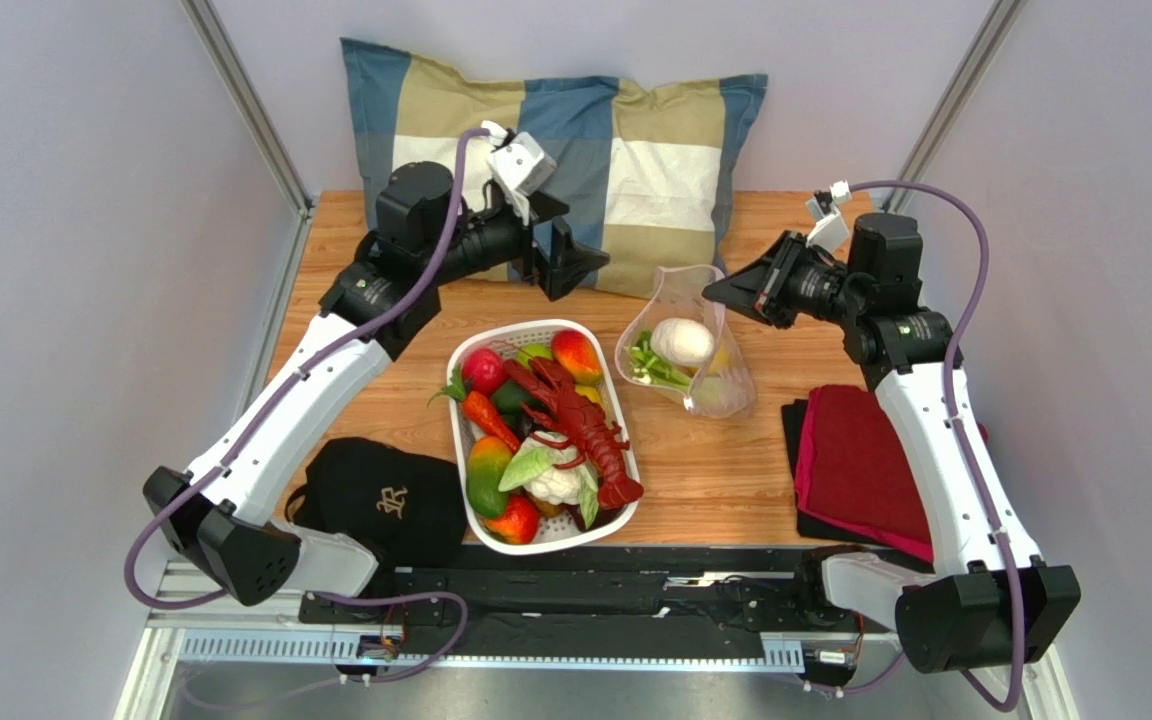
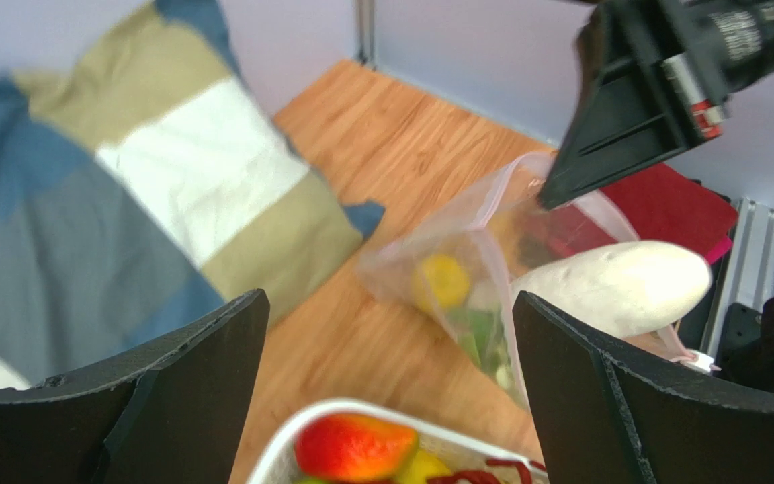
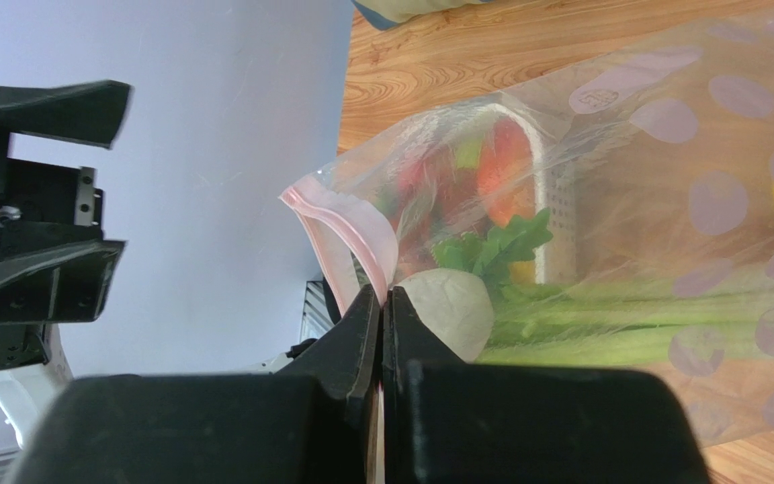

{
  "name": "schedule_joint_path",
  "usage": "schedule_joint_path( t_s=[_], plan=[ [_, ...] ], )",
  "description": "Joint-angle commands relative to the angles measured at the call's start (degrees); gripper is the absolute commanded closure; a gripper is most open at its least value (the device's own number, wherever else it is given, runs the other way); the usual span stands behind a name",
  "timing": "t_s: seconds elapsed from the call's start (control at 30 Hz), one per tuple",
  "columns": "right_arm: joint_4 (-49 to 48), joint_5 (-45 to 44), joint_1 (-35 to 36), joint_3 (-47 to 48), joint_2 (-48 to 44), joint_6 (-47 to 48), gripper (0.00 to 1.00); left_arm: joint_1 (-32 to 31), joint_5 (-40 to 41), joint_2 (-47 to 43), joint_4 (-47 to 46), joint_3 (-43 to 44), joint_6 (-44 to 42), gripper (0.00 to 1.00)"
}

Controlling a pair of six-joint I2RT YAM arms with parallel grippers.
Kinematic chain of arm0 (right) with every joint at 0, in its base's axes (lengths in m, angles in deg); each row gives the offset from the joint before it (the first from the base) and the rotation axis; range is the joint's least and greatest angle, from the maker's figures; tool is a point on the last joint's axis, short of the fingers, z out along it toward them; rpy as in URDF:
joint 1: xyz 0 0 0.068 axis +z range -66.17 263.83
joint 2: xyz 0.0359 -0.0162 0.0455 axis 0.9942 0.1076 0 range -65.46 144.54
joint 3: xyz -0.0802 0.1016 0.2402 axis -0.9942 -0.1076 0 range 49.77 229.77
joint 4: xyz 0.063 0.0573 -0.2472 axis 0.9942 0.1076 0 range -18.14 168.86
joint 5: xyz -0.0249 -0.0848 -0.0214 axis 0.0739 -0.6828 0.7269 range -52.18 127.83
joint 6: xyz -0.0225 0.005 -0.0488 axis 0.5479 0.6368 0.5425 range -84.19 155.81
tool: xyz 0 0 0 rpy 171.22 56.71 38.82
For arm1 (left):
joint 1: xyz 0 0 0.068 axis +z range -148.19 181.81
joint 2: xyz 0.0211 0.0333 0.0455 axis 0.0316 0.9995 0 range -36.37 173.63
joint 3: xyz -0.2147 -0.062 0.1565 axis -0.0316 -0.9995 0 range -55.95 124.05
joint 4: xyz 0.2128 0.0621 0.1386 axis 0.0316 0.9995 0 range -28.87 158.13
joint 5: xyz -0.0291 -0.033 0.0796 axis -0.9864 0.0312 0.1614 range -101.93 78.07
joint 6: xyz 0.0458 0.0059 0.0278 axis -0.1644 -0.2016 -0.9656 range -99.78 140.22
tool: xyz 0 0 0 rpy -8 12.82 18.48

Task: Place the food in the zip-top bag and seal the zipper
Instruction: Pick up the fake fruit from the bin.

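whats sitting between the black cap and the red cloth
The white basket of toy food sits between the black cap and the red cloth, with bare table on its right. The top view shows it.

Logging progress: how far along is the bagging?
Done: a green stalk and yellow fruit lie in the zip-top bag, a white piece at its mouth. In hand: the right pincer pinches the bag's rim; the left pincer is open, empty. Left: the basket holds more toy food, and the zipper is unsealed.
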Motion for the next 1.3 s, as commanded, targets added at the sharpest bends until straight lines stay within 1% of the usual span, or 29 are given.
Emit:
schedule_joint_path(
  t_s=[0.0, 0.07, 0.1, 0.17, 0.23, 0.27, 0.33, 0.37, 0.4, 0.43, 0.5, 0.53, 0.6, 0.7, 0.73, 0.8, 0.83, 0.9, 0.93, 1.0, 1.03, 1.1, 1.17, 1.27],
  plan=[
    [-2.9, -0.3, -0.5, 0.6, 0.8, -2.9, 1.0, 1.9, 5.5, 2.3, 13.5, -0.2, 8.2, 0.01],
    [-3.0, -0.5, -0.6, 0.8, 1.2, -2.6, 1.0, 1.9, 3.7, 2.9, 14.2, -0.2, 8.4, 0.01],
    [-3.1, -0.7, -1.4, 1.3, 1.4, -2.3, 1.0, 1.9, 3.0, 2.9, 12.4, -0.9, 8.4, 0.01],
    [-3.2, -0.6, -2.4, 4.5, 3.5, -1.8, 1.0, 1.9, 3.8, 3.3, 11.4, -2.0, 8.6, 0.01],
    [-2.2, -0.3, -2.9, 7.7, 4.9, -1.1, 1.0, 2.1, 2.4, 5.6, 12.9, 0.8, 9.3, 0.01],
    [-0.5, -0.7, -3.0, 8.3, 5.2, -0.3, 1.0, 2.1, -1.0, 6.3, 13.3, 2.0, 9.4, 0.04],
    [0.0, -1.3, -3.0, 7.8, 5.6, 1.2, 1.0, 1.6, -4.5, 6.8, 12.0, 3.4, 9.7, 0.08],
    [0.6, -1.5, -3.1, 7.4, 5.8, 1.2, 1.0, 1.0, -5.2, 6.8, 11.3, 3.5, 9.2, 0.1],
    [0.5, -1.3, -4.1, 7.1, 6.3, -0.9, 1.0, 0.4, -5.0, 6.8, 11.2, 3.5, 8.4, 0.11],
    [-3.4, 2.1, -4.5, 6.4, 6.4, -3.1, 1.0, -0.4, -4.5, 6.8, 11.2, 3.4, 7.6, 0.12],
    [-6.3, 4.6, -4.5, 5.9, 6.5, -6.4, 1.0, -0.5, -5.1, 7.9, 10.7, 4.2, 8.8, 0.13],
    [-6.0, 4.3, -4.3, 6.4, 6.4, -5.9, 1.0, -0.5, -6.9, 8.6, 10.9, 4.9, 10.5, 0.13],
    [-4.7, 4.0, -4.3, 7.7, 6.6, -4.3, 1.0, -1.2, -7.4, 10.8, 11.9, 7.4, 11.7, 0.14],
    [-3.0, 3.6, -4.3, 7.2, 6.6, -2.7, 1.0, -2.9, -5.2, 13.7, 14.2, 10.3, 11.8, 0.17],
    [-3.1, 3.8, -4.4, 6.9, 6.4, -2.7, 1.0, -3.2, -4.5, 14.4, 15.0, 11.0, 11.7, 0.21],
    [-2.9, 3.5, -4.3, 6.4, 5.9, -2.2, 1.0, -3.4, -3.8, 15.6, 16.0, 12.2, 12.2, 0.25],
    [-1.8, 3.3, -4.4, 6.5, 5.6, -1.4, 1.0, -3.3, -1.4, 15.7, 16.0, 12.5, 12.3, 0.27],
    [0.3, 1.2, -4.4, 6.9, 4.9, 2.2, 1.0, -2.1, 2.0, 15.5, 15.2, 13.0, 12.3, 0.28],
    [1.9, 0.5, -4.4, 7.0, 4.6, 3.3, 1.0, -1.6, 7.0, 15.5, 15.3, 13.4, 12.5, 0.27],
    [2.7, -0.6, -4.8, 6.5, 3.7, 5.2, 1.0, -0.4, 12.4, 16.7, 18.8, 15.8, 13.6, 0.26],
    [3.1, -0.8, -4.9, 6.1, 3.5, 5.6, 1.0, -0.1, 15.0, 17.1, 19.8, 16.3, 14.2, 0.23],
    [3.2, -1.3, -4.9, 5.8, 3.1, 6.2, 1.0, 0.1, 16.4, 18.3, 23.8, 16.0, 16.1, 0.21],
    [3.4, -1.7, -4.9, 5.7, 3.1, 6.4, 1.0, 0.1, 17.8, 19.0, 27.6, 15.2, 20.9, 0.19],
    [3.3, -2.1, -5.1, 5.8, 3.2, 6.7, 1.0, 0.2, 17.9, 18.9, 29.2, 11.6, 26.9, 0.13]
  ],
)
